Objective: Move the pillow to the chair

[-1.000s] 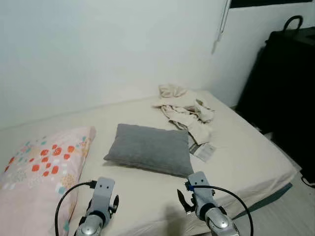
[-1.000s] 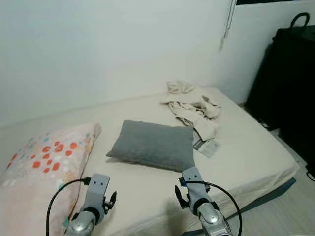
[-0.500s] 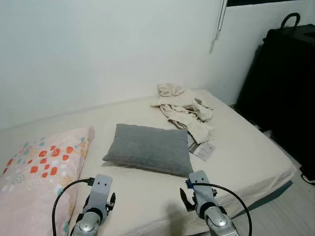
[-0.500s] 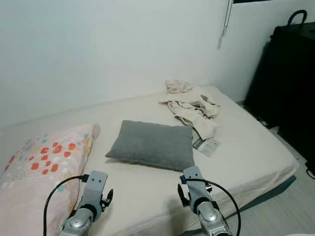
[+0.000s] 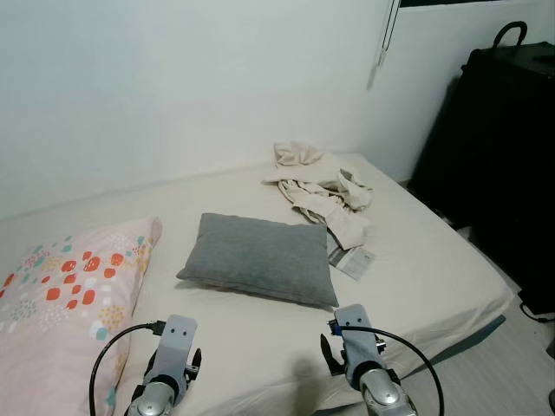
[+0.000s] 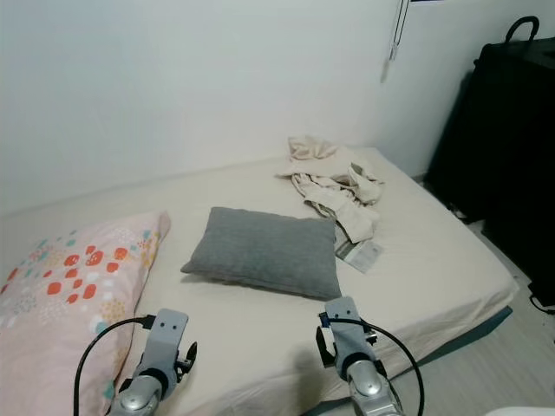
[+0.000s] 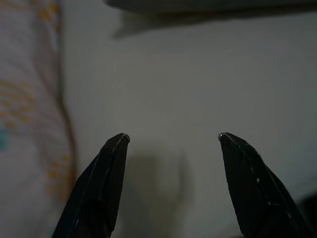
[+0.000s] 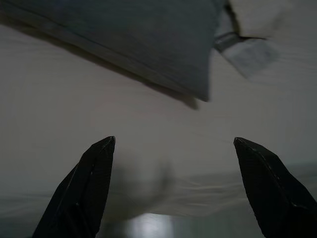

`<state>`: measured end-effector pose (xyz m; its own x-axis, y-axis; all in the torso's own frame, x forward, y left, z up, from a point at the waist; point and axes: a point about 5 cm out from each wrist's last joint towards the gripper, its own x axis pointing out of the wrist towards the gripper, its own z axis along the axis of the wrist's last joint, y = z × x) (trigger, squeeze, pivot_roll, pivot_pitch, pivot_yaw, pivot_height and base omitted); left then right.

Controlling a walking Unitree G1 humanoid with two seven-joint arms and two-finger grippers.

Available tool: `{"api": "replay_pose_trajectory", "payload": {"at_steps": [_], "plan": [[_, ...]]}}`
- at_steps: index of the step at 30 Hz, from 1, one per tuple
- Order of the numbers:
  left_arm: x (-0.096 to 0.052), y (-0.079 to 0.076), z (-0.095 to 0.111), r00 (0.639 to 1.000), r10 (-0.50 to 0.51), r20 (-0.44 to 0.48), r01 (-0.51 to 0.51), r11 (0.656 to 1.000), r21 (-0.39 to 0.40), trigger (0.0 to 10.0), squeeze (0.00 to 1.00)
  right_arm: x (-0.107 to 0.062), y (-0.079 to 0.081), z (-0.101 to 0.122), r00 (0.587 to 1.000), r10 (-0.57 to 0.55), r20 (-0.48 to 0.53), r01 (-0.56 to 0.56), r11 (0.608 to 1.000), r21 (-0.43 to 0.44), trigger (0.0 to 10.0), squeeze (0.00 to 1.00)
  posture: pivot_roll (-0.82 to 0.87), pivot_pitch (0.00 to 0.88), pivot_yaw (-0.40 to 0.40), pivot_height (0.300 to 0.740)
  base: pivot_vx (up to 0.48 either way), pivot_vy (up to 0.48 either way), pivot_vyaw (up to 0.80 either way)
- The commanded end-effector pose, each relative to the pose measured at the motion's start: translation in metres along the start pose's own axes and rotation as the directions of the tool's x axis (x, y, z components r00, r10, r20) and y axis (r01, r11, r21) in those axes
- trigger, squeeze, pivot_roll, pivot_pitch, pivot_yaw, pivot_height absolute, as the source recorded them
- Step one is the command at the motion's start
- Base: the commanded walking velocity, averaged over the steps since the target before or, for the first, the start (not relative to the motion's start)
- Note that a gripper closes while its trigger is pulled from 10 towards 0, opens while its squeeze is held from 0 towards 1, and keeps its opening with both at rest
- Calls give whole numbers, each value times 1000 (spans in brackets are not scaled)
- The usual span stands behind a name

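Nothing done yet: grey pillow (image 5: 256, 258) lies untouched mid-bed (image 5: 416, 269). Left gripper (image 7: 171, 144) and right gripper (image 8: 173, 148) are held short of it, jaws apart, empty (no chair identified).

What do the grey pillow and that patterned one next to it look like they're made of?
The grey pillow looks like soft woven cloth, matte and evenly grey, with a slightly coarse texture and plump, rounded edges. The patterned pillow looks like smoother, thin printed fabric, pale pink with orange and teal spots. The exact fibres cannot be told.
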<state>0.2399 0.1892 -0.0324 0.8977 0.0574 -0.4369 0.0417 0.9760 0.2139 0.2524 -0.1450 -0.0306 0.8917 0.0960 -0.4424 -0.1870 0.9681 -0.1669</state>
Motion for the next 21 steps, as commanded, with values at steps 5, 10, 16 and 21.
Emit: {"api": "replay_pose_trajectory", "payload": {"at_steps": [5,10,16,21], "plan": [[2,34,5,994,109,11,-109,994,-28,10000,0,3,28,9,997,66,28,-65,997,-43,10000,0,62,48,73,740,0,0,0],[3,27,9,995,93,32,-92,996,-8,10000,0,4,22,6,996,89,-3,-88,984,-153,10000,0,30,48,33,740,0,0,0],[5,10,10,993,118,22,-116,991,-73,10000,0,3,-14,0,999,26,-44,-34,979,-200,10000,0,-36,44,-51,740,0,0,0],[5,-2,8,992,129,2,-128,988,-84,10000,0,0,-31,-4,998,5,-68,-22,965,-259,10000,0,-85,33,-133,740,0,0,0]]}}
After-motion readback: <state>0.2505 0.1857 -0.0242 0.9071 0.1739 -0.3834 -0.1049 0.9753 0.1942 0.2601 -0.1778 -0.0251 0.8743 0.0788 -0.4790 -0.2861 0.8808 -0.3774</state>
